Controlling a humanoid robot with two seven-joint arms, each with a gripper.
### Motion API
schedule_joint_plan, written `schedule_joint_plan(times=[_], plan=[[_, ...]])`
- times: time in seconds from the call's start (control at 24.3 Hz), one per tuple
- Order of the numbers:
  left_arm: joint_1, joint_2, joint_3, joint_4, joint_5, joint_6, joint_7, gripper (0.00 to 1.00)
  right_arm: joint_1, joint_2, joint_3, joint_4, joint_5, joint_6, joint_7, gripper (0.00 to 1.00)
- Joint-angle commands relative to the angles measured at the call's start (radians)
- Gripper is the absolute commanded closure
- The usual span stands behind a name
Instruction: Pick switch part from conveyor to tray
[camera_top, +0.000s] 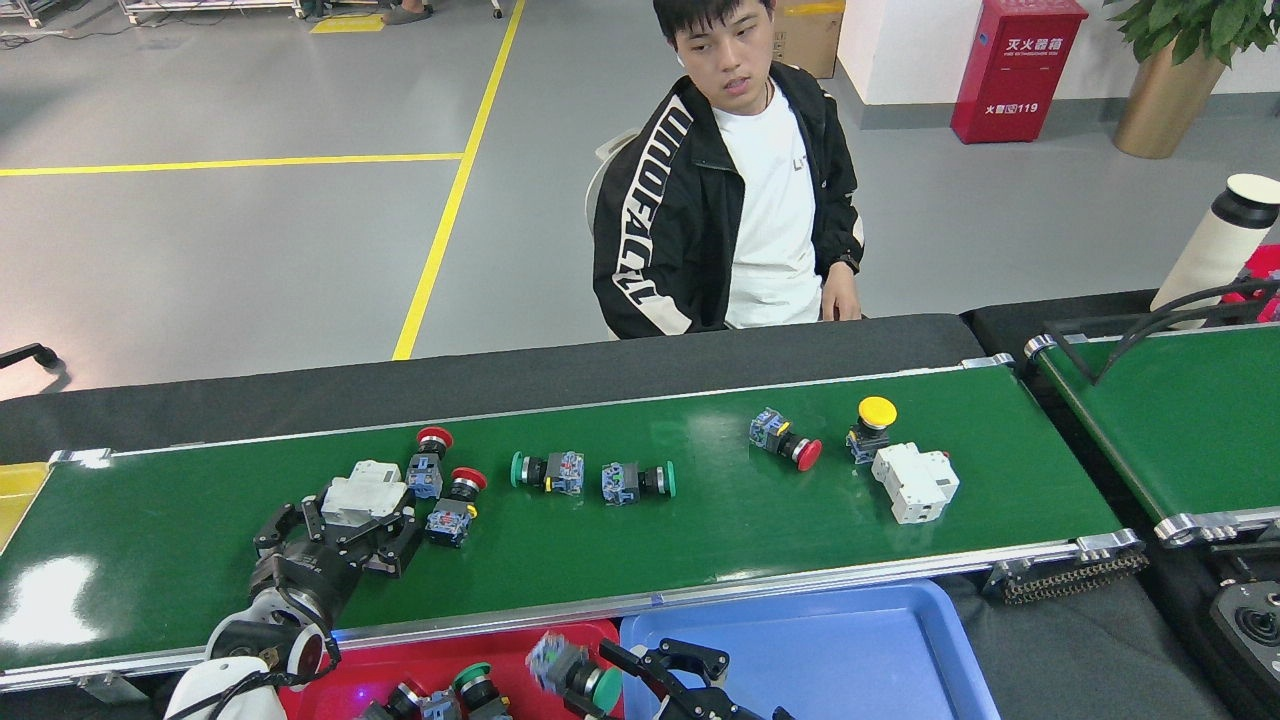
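Several switch parts lie on the dark-green conveyor (700, 530): two red-capped ones (428, 462) (455, 500), two green-capped ones (545, 470) (637, 482), another red one (785, 440) and a yellow one (872, 425). My left gripper (340, 535) is on the belt, its fingers closed on the near end of a white breaker block (360, 492). My right gripper (672, 668) is open at the bottom edge, over the seam between the red tray (400, 655) and the blue tray (830, 650). A blurred green-capped switch part (570, 678) sits just left of its fingers.
More switch parts (465, 692) lie in the red tray. A second white breaker (915, 482) rests at the belt's right end. A person (740, 200) sits behind the conveyor. Another green belt (1190, 420) runs at the right and a yellow bin (15, 490) stands at the left.
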Motion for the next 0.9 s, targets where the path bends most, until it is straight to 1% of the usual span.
schedule_joint_plan(times=[0.0,0.04,0.12,0.16,0.21,0.33,0.41,0.49,0.53,0.62,0.7,0.74,0.82,0.86], plan=[[0.032,0.039,0.055,-0.079,0.052,-0.078,-0.004,0.89,-0.008,0.034,-0.04,-0.016,-0.004,0.037,0.007,0.03],[0.076,0.054,0.091,-0.135,0.084,-0.115,-0.009,0.89,-0.014,0.055,-0.076,-0.016,-0.004,0.085,0.007,0.04],[0.149,0.063,0.155,-0.234,0.123,-0.162,-0.022,0.88,-0.024,0.091,-0.139,-0.016,-0.004,0.192,0.007,0.05],[0.182,0.063,0.186,-0.272,0.141,-0.188,-0.03,0.88,-0.035,0.097,-0.168,-0.016,-0.004,0.252,0.007,0.04],[0.224,0.063,0.223,-0.309,0.161,-0.218,-0.033,0.88,-0.043,0.095,-0.197,-0.016,-0.004,0.321,0.005,0.04],[0.334,0.054,0.299,-0.393,0.204,-0.274,-0.036,0.88,-0.037,0.078,-0.249,-0.018,-0.004,0.435,-0.001,0.04],[0.406,0.051,0.315,-0.433,0.241,-0.29,-0.036,0.88,-0.008,0.063,-0.304,-0.025,-0.004,0.454,-0.005,0.04],[0.457,0.051,0.307,-0.475,0.27,-0.322,-0.032,0.88,0.052,0.057,-0.352,-0.056,-0.004,0.454,-0.039,0.04],[0.472,0.051,0.301,-0.508,0.273,-0.359,-0.03,0.88,0.084,0.049,-0.364,-0.081,-0.004,0.453,-0.056,0.04],[0.48,0.028,0.26,-0.559,0.27,-0.469,-0.035,0.89,0.14,0.025,-0.367,-0.11,-0.002,0.453,-0.085,0.04],[0.442,0.022,0.169,-0.559,0.261,-0.469,-0.038,0.89,0.147,0.022,-0.367,-0.108,-0.001,0.453,-0.085,0.04],[0.405,0.03,0.092,-0.559,0.252,-0.469,-0.044,0.88,0.138,0.022,-0.366,-0.102,0.004,0.456,-0.083,0.04],[0.345,0.04,-0.037,-0.559,0.241,-0.469,-0.062,0.88,0.104,0.041,-0.36,-0.073,0.008,0.459,-0.074,0.04],[0.316,0.05,-0.11,-0.559,0.224,-0.469,-0.07,0.88,0.058,0.057,-0.346,-0.045,0.013,0.461,-0.071,0.05]])
